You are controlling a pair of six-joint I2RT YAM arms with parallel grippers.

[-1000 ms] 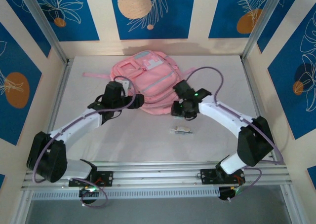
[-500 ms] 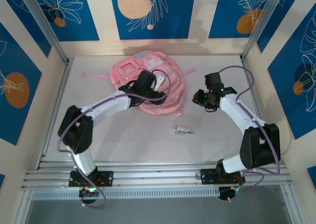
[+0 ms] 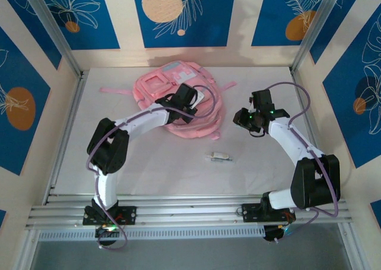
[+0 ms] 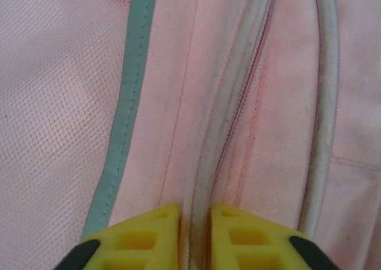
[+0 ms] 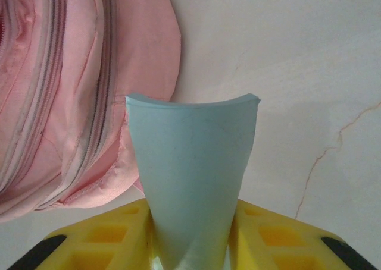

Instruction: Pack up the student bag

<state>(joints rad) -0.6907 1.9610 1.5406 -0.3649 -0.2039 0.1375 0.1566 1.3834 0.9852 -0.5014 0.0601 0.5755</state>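
The large soft pink fabric backpack, the student bag (image 3: pixel 158 82), lies flat at the upper centre of the overhead frame on the white table (image 3: pixel 149 163). Its pale patches are at the top and its rounded lower edge points down the frame, so its long axis runs roughly top to bottom.

The left gripper (image 3: pixel 198 102) sits on the bag's right half. In the left wrist view its yellow fingers (image 4: pixel 143 234) are drawn almost together. A grey zip line (image 4: pixel 238 103) runs straight up the frame from the narrow gap between them, beside a teal-edged mesh panel (image 4: pixel 53 103). I judge this to be a pinch on the zip seam, though the contact itself is at the frame's bottom edge and hard to confirm.

The right gripper (image 3: pixel 241 118) hangs over bare table just beside the bag's right edge, not touching it. Its fingers are clamped on a pale blue sheet bowed into a curve (image 5: pixel 190 163), which stands up the middle of the right wrist frame. There the bag (image 5: pixel 77 74), with its rows of zips, fills the left side, so it lies to that gripper's left.

The coming move likely turns on this: the left arm is already on the bag, and the right must carry its sheet leftward to whatever opening the zip gives.

A small whitish object (image 3: pixel 219 156) lies on the table below both, apart from the bag.
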